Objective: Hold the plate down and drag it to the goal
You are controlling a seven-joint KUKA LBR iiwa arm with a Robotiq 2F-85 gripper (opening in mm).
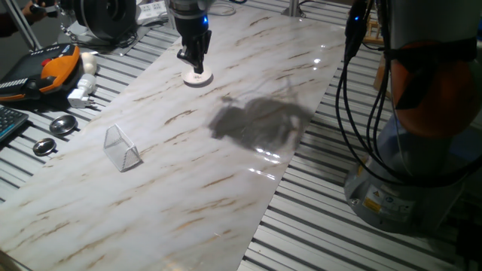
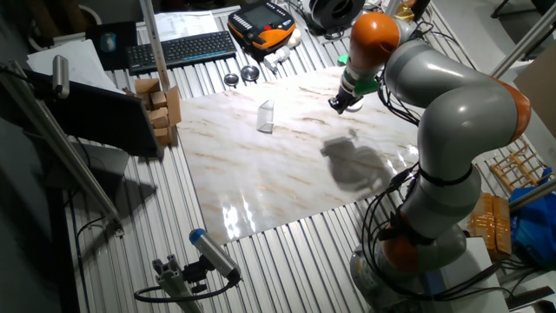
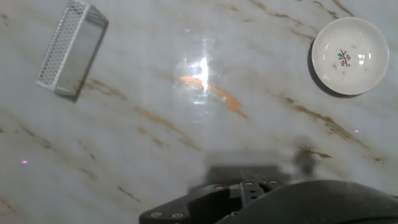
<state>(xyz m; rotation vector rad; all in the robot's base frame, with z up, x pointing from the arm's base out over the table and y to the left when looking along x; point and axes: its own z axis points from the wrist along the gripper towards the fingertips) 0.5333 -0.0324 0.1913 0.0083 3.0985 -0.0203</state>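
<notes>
The plate (image 1: 199,77) is a small white round dish with a reddish mark in its centre, at the far end of the marble board (image 1: 226,173). In the hand view it lies at the top right (image 3: 350,56). The goal (image 1: 122,147) is a small clear angled frame standing at the board's left side; it also shows in the other fixed view (image 2: 266,116) and at the hand view's top left (image 3: 69,50). My gripper (image 1: 196,68) points down high above the board beside the plate, fingers together and empty. In the hand view only its dark blurred body shows at the bottom edge.
Two grey metal discs (image 1: 63,124) (image 1: 44,147) lie on the slatted table left of the board. An orange pendant (image 1: 53,68) and a keyboard (image 2: 178,49) are behind them. The arm's base (image 1: 422,150) and cables stand at the right.
</notes>
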